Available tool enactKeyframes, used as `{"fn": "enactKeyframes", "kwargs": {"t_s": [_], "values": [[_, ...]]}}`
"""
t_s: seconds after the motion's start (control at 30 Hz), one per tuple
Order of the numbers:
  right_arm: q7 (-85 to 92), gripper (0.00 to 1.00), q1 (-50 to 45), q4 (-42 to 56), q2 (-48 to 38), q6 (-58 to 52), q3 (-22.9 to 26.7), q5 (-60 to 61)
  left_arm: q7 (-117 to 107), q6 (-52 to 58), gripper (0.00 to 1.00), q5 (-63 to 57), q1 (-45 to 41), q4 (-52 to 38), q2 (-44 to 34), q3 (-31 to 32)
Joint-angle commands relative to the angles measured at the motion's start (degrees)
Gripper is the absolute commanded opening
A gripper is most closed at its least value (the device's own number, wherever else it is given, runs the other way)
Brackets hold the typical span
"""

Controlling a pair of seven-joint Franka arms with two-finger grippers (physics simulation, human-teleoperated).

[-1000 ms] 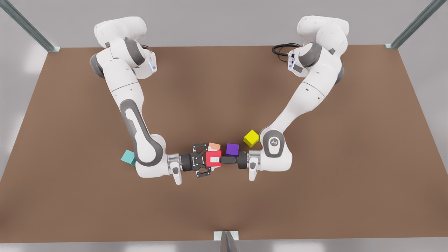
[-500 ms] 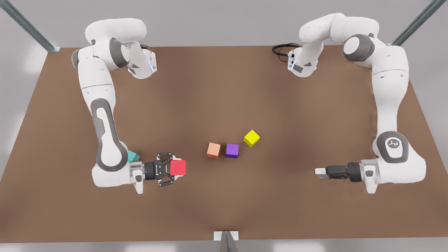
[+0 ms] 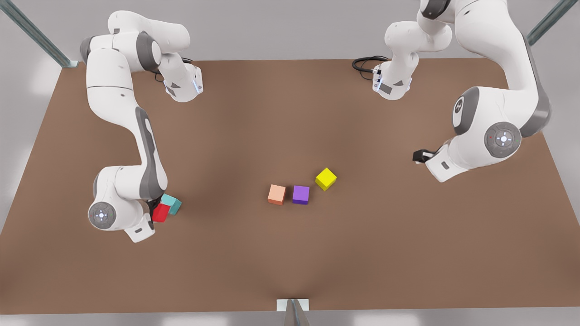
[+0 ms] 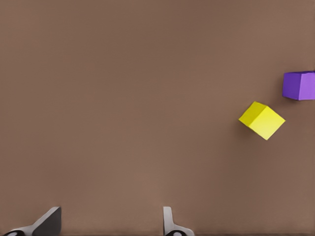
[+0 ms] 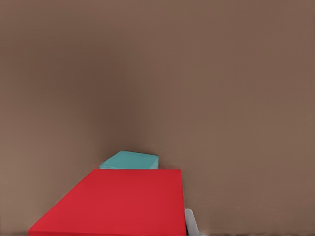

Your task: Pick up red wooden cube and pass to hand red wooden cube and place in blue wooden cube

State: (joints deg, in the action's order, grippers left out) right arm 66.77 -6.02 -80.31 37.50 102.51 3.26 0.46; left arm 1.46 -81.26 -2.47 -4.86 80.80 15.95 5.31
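I'm watching the right gripper [image 3: 155, 207], the black-linkage hand on the arm at the front view's left, hanging low over the brown worktop [image 3: 290, 253]. Its jaws are clamping the red wooden cube [image 3: 160, 213]. In the right wrist view one white fingertip [image 5: 191, 223] is pressing against the side of that cube [image 5: 118, 201]. The red cube is hanging close to the blue wooden cube [image 3: 172, 203], which is teal in colour. The teal cube is peeking out just beyond the red one in the wrist view [image 5: 130, 160]. I cannot tell whether the red cube is hanging over it or beside it.

The left gripper [image 4: 108, 227], on the arm at the front view's right, is waiting well apart from the cubes. Its jaws are standing wide apart with nothing between them.

Near the worktop's middle, a salmon-orange cube [image 3: 276, 194] and a purple cube [image 3: 301, 194] are sitting side by side. A yellow cube [image 3: 326, 179], turned at an angle, is lying near the purple one.
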Motion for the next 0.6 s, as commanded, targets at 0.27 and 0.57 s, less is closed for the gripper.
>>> {"fn": "enactKeyframes", "kwargs": {"t_s": [0.27,0.57], "values": [[-37.68,0.58,-0.23,-22.08,-8.76,24.31,0.08,-2.57,-6.29,2.42,1.0,1.24,-0.15,0.23,0.31,0.49],[-37.68,0.59,-0.31,-24.28,-8.5,25.46,-0.01,-2.56,-6.2,2.34,1.0,1.33,0.21,0.14,0.31,0.49]]}}
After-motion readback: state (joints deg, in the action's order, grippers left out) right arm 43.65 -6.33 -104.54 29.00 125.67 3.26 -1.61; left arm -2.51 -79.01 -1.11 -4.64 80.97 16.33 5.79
